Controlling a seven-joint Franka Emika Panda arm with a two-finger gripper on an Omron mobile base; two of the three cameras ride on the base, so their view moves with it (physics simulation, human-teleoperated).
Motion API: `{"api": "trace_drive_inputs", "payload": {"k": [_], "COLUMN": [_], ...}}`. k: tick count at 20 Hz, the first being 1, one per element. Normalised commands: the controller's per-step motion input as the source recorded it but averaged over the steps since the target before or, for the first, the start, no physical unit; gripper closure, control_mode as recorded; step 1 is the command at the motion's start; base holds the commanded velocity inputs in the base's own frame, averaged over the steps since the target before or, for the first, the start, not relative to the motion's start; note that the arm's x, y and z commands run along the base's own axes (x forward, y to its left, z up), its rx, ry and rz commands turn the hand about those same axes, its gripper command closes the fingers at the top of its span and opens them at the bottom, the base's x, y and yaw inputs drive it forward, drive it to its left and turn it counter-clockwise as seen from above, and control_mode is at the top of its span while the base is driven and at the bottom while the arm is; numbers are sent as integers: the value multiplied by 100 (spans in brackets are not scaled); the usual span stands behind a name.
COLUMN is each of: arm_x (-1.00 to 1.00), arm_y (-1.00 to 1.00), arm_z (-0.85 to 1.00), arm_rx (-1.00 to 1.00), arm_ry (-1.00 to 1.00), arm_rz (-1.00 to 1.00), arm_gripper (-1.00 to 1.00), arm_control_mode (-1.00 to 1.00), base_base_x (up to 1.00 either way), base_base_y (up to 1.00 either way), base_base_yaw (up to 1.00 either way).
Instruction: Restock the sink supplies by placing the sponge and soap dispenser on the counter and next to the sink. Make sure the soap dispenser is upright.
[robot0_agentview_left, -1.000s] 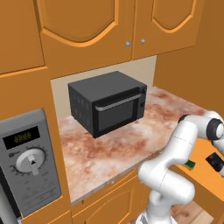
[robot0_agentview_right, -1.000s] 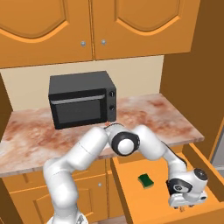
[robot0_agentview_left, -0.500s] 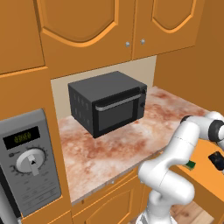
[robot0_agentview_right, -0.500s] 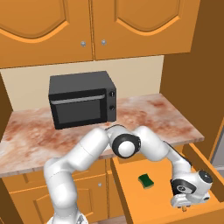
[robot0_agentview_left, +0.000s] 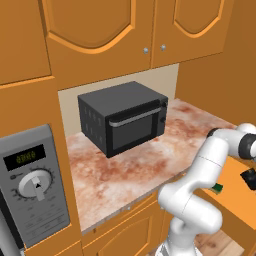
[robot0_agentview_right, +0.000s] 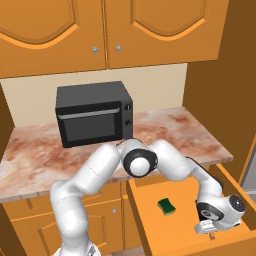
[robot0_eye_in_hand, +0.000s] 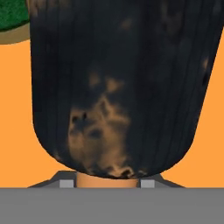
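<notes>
left base view: sponge (robot0_agentview_left: 217, 188) in the open drawer (robot0_agentview_left: 235, 192), just left of the hand. right base view: sponge (robot0_agentview_right: 166, 205) on the drawer floor, gripper (robot0_agentview_right: 214, 235) well to its right. hand view: gripper closed around a dark mottled bottle (robot0_eye_in_hand: 118, 83); sponge at the upper left corner.

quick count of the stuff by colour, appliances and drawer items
black: 2, the countertop oven and the dark bottle right in front of the gripper
grey: 1, the built-in microwave
green: 1, the sponge in the open drawer
total: 4
</notes>
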Motion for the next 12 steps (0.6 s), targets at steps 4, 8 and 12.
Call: {"api": "trace_drive_inputs", "payload": {"k": [4, 8, 12], "arm_x": [0, 0, 0], "arm_y": [10, 20, 18], "arm_z": [81, 93, 100], "arm_rx": [-7, -9, -9], "arm_ry": [-1, -1, -4], "arm_rz": [0, 0, 0], "arm_gripper": [100, 100, 100], "arm_control_mode": [-100, -100, -100], "base_base_x": [0, 0, 0], "base_base_y": [0, 0, 0], "base_base_yaw": [0, 0, 0]}}
